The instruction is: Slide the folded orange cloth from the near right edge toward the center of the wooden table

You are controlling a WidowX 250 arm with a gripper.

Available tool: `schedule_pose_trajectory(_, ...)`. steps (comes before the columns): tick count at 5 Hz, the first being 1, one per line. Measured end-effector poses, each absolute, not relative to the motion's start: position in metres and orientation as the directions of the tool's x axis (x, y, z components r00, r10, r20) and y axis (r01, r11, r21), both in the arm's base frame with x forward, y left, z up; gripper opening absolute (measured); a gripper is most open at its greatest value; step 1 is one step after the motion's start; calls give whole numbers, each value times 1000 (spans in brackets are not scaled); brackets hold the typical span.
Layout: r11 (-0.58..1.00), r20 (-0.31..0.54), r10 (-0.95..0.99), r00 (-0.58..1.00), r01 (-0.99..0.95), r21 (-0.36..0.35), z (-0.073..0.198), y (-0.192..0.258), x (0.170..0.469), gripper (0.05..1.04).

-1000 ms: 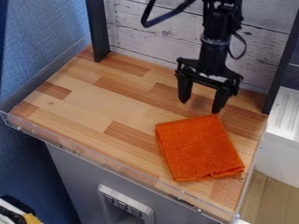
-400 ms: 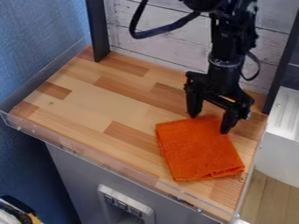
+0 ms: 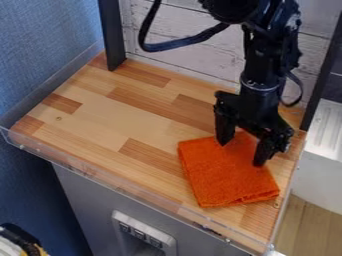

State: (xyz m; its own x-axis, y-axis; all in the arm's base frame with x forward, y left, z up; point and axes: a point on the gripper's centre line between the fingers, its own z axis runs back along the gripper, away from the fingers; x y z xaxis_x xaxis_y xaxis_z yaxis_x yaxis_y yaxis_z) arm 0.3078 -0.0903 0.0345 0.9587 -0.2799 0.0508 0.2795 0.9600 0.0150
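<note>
The black gripper (image 3: pixel 241 154) hangs at the right of the wooden counter, its two fingers wide apart and pointing down over the upper part of an orange cloth (image 3: pixel 227 179). One fingertip is near the cloth's upper left, the other by its right edge, and orange fabric shows between them. Whether the tips touch the cloth I cannot tell. The cloth lies flat and folded, close to the counter's front right corner.
The wooden counter (image 3: pixel 113 125) has a clear raised lip (image 3: pixel 87 171) along its front. Dark posts (image 3: pixel 111 35) stand at the back left and back right, with a whitewashed plank wall behind. A white metal unit (image 3: pixel 324 155) is beyond the right edge.
The gripper has come forward, slightly to the right, from behind the cloth to over its upper part. The cloth has not visibly moved.
</note>
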Motion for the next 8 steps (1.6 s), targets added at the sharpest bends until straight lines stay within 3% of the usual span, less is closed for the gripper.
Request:
schedule_pose_trajectory(1, 957, 49, -290, 956, 290, 0, 39, -91, 300, 952)
schedule_pose_trajectory(3, 949, 22, -315, 949, 315, -24, 36, -94, 288, 373)
schedule_pose_trajectory(4, 949, 16, -313, 950, 314, -27, 34, -94, 285, 158)
schedule_pose_trajectory(5, 944, -3, -329, 944, 329, -24, 30, -100, 277, 67)
schedule_pose_trajectory(8, 941, -38, -339, 940, 339, -11, 19, -100, 278, 59)
